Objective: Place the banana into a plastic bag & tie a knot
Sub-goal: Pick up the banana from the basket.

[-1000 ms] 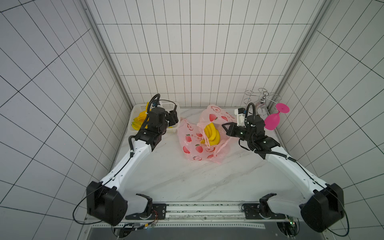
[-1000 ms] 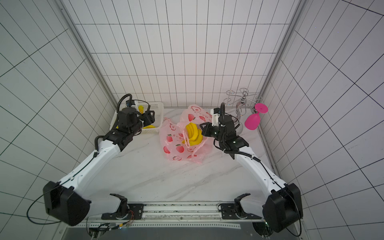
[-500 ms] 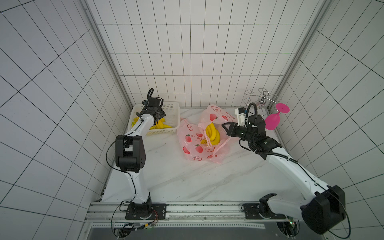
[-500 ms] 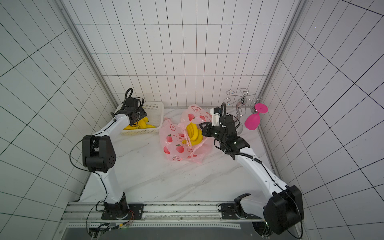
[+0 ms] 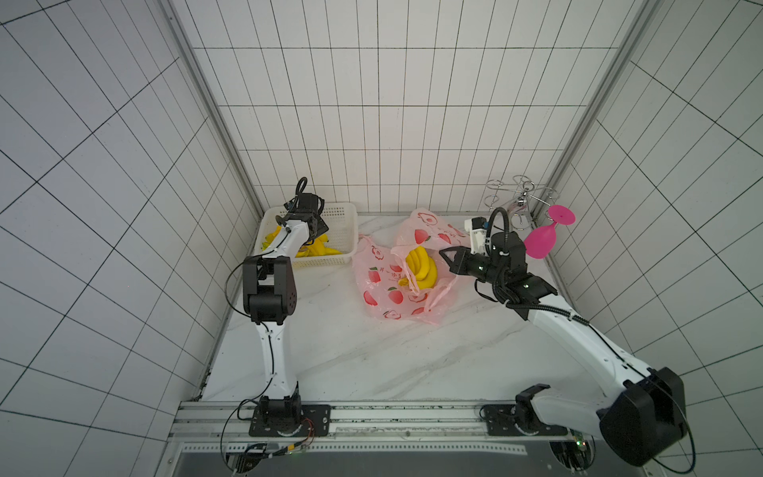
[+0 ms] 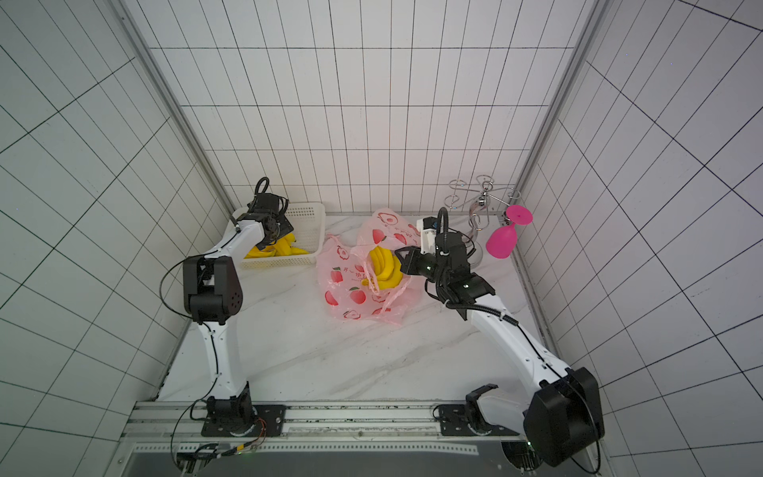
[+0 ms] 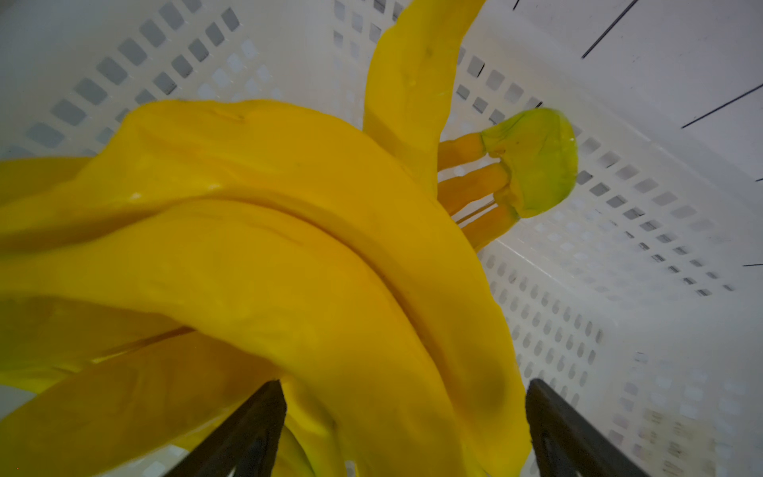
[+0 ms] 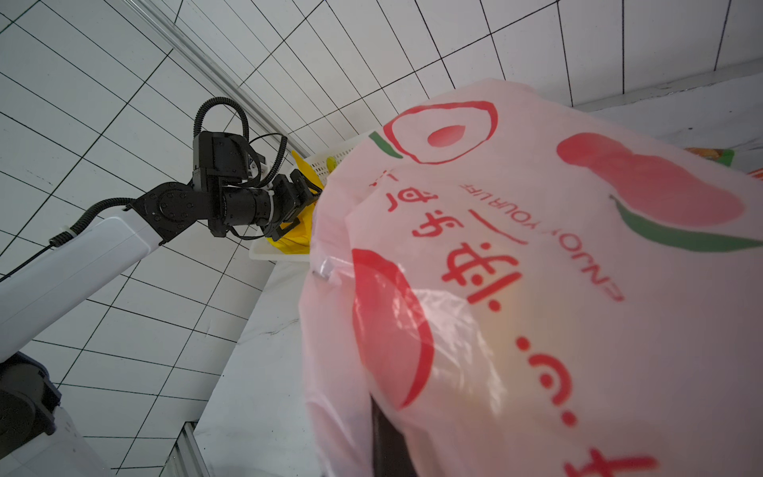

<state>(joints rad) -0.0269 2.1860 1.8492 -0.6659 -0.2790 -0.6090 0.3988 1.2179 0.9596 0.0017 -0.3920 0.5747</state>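
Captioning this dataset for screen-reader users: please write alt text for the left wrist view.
A bunch of yellow bananas with a green stem end fills the frame, lying in a white perforated basket. The left gripper has its two dark fingers spread either side of the bananas.

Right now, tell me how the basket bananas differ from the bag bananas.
The basket bananas lie in the white basket; the bag bananas sit in the pink bag. The open left gripper straddles the basket bananas; the right gripper, shut on the pink bag, doesn't hold the bag bananas. Both are yellow bunches.
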